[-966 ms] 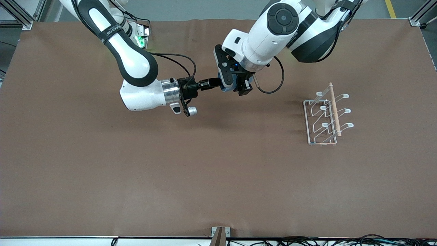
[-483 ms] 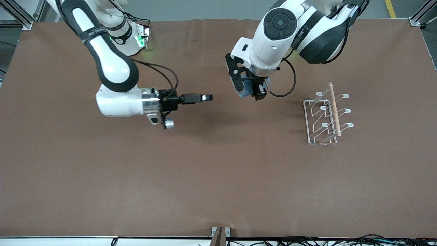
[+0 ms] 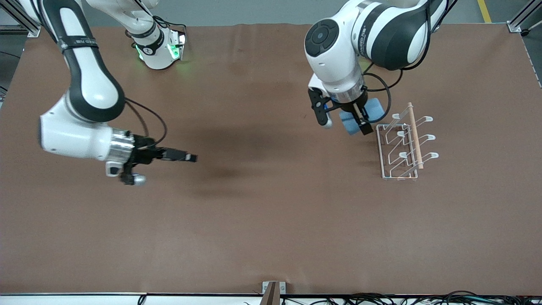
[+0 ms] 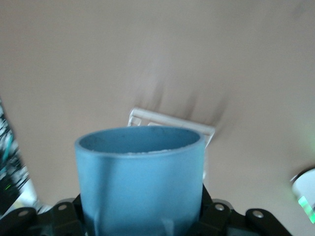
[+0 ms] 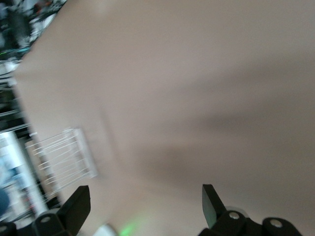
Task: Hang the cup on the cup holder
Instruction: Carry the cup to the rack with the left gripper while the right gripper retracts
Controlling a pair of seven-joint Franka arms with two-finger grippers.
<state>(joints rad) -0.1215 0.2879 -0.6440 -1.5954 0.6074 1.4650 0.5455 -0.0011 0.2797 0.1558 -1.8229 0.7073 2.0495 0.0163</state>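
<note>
Right now your right gripper hangs over bare table toward the right arm's end, fingers spread apart and holding nothing. Your left gripper is clamped on the cup, held in the air just beside the cup holder.

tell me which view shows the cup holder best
The front view: the whole cup holder shows, with its wire base, looped prongs and wooden rod, beside the cup held in the left tool. The left wrist view shows only a blurred corner above the cup's rim; the right wrist view shows it small and blurred at the edge.
</note>
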